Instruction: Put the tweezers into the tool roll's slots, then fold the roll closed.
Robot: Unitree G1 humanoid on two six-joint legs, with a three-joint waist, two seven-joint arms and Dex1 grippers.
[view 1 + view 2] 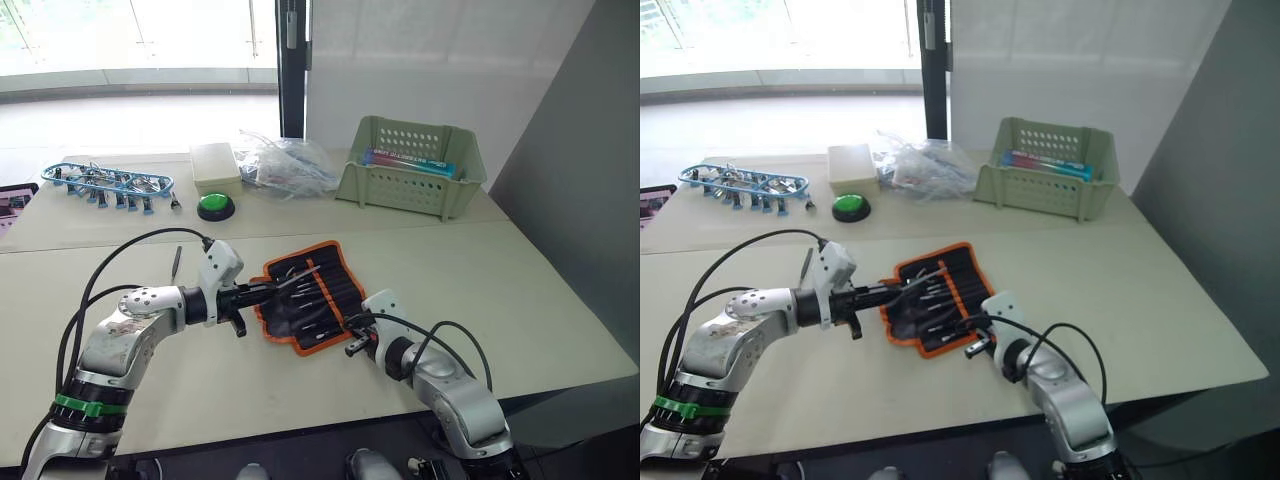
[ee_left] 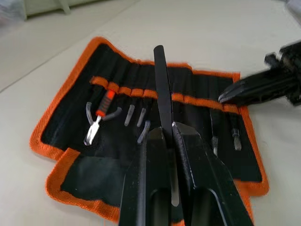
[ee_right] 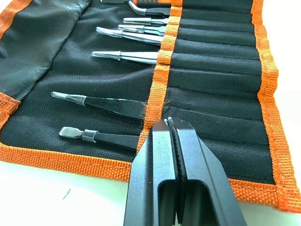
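Observation:
The tool roll point(image 1: 318, 300) lies unrolled on the table in front of me, black with orange trim. Several tweezers point(image 3: 120, 106) sit in its slots point(image 3: 214, 75), tips poking out past the orange stripe. My left gripper point(image 2: 168, 129) hovers over the roll's left part, shut on one black tweezer point(image 2: 162, 89) that points out across the slots. My right gripper point(image 3: 169, 123) is shut, its tips resting on the orange stripe near the roll's right end. One more loose tweezer point(image 1: 177, 260) lies on the table left of the roll.
Along the back of the table stand a pale green basket point(image 1: 410, 170), a crumpled plastic bag point(image 1: 282, 165), a white box point(image 1: 214, 165), a green button point(image 1: 215, 207) and a blue-framed tool rack point(image 1: 105, 182). A small red-handled tool point(image 2: 100, 115) is in the roll.

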